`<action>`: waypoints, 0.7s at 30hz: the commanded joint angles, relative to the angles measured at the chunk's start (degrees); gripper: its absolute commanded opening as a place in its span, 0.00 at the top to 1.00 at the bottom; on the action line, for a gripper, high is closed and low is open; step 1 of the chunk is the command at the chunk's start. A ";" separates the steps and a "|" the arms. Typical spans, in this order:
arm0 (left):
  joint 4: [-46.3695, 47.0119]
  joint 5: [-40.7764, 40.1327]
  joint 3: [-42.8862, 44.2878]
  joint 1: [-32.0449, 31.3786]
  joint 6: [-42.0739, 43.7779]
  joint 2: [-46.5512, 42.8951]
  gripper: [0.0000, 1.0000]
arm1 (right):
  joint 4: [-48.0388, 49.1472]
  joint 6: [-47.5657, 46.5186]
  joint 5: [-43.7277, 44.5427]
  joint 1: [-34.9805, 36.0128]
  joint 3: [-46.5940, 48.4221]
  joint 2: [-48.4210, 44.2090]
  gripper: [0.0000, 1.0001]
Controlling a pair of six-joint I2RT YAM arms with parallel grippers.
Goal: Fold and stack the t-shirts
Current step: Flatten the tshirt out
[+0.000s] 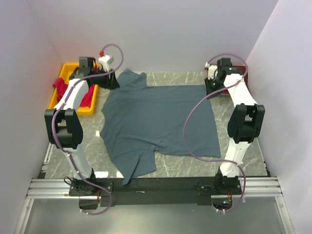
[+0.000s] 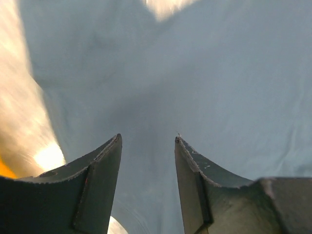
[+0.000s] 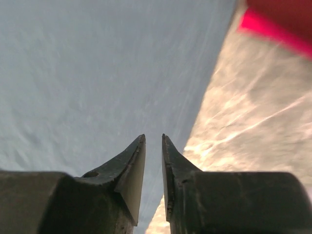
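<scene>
A slate blue-grey t-shirt [image 1: 161, 122] lies spread flat over the middle of the marble table [image 1: 197, 100]. My left gripper [image 1: 110, 80] hovers over its far left corner, open, with only blue cloth [image 2: 219, 73] showing under the gap [image 2: 148, 139]. My right gripper [image 1: 212, 87] is over the shirt's far right edge. Its jaws [image 3: 153, 137] stand a narrow gap apart with nothing between them, above the cloth's edge [image 3: 97, 63]. A bright pinkish-red shirt [image 1: 60, 87] lies in the yellow bin [image 1: 86, 111]. Dark red cloth [image 1: 240, 68] sits at the back right corner.
The yellow bin stands at the table's far left, beside the left arm. White walls close in on the left, back and right. Bare marble [image 3: 253, 122] shows to the right of the shirt's edge, with red cloth [image 3: 280, 17] beyond it.
</scene>
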 commanded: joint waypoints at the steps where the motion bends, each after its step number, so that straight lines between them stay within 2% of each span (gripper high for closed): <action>1: -6.10 -0.23 -5.53 -0.12 2.92 4.57 0.47 | -1.46 -2.10 -0.56 -0.02 -5.01 2.89 0.74; 5: -4.08 -2.87 -7.22 -0.12 1.16 6.51 0.50 | 0.03 -1.31 -0.21 -0.02 -4.50 7.19 0.75; 11: -3.37 -8.49 -4.15 -0.12 -1.91 12.66 0.52 | 1.70 -0.17 0.76 0.07 0.68 13.95 0.76; 16: -4.16 -11.57 2.79 -0.12 -3.33 20.03 0.53 | 2.67 1.59 3.04 0.07 6.22 19.23 0.78; 21: -5.66 -12.64 9.73 1.55 -3.07 25.31 0.53 | 0.66 3.87 3.75 -0.02 18.52 26.35 0.79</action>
